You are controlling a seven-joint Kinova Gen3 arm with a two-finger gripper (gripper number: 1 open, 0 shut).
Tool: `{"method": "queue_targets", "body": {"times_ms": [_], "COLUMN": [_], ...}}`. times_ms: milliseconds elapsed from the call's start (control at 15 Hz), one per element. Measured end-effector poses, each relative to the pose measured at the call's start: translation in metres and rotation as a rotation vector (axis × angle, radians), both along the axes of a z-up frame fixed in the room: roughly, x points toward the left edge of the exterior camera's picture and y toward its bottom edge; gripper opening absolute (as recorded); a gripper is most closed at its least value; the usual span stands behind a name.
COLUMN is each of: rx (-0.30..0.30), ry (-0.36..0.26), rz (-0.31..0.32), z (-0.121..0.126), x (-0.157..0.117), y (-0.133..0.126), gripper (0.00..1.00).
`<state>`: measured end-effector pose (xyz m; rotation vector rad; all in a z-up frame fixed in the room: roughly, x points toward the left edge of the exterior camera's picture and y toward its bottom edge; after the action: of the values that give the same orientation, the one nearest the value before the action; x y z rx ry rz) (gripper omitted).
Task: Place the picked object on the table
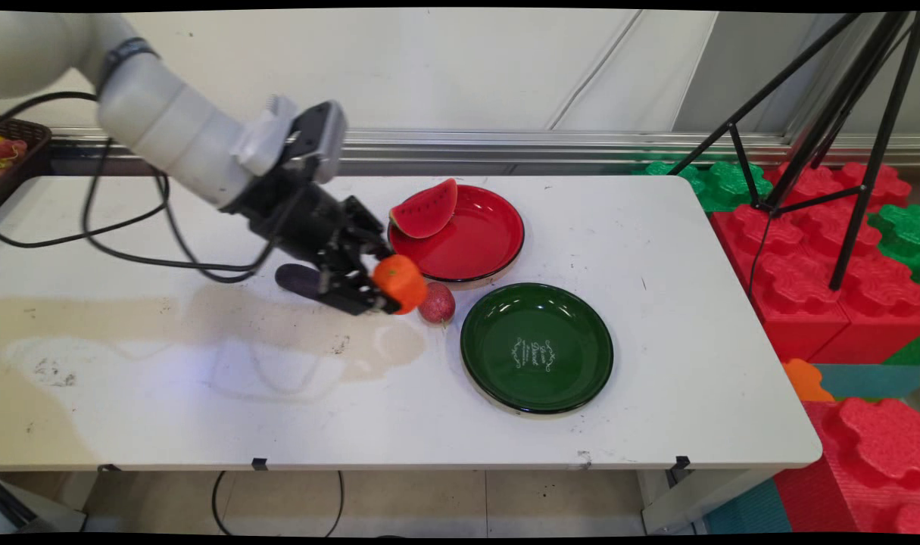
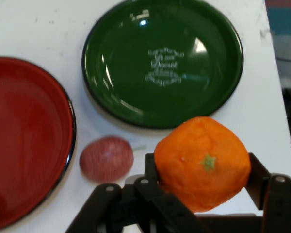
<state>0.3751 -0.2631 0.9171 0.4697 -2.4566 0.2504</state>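
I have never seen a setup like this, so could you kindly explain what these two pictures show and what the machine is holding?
It is a white robot arm with a black two-finger gripper. The main view looks down across a white table; the hand view comes from a camera on the hand itself. The gripper is shut on an orange, held above the table. Close by lie a small reddish fruit, a dark purple object, an empty green plate, and a red plate with a watermelon slice.

orange (image 2: 202, 162) clamped in end effector (image 2: 202, 184).
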Motion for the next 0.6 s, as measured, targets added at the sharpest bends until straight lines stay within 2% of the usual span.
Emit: {"method": "queue_targets", "body": {"times_ms": [400,600], "rx": [0.02,0.035], "ry": [-0.072,-0.119], "rz": [-0.012,-0.014], "z": [-0.004,-0.014], "x": [0.037,0.055], "y": [0.015,0.021], "gripper": [0.0,0.0]}}
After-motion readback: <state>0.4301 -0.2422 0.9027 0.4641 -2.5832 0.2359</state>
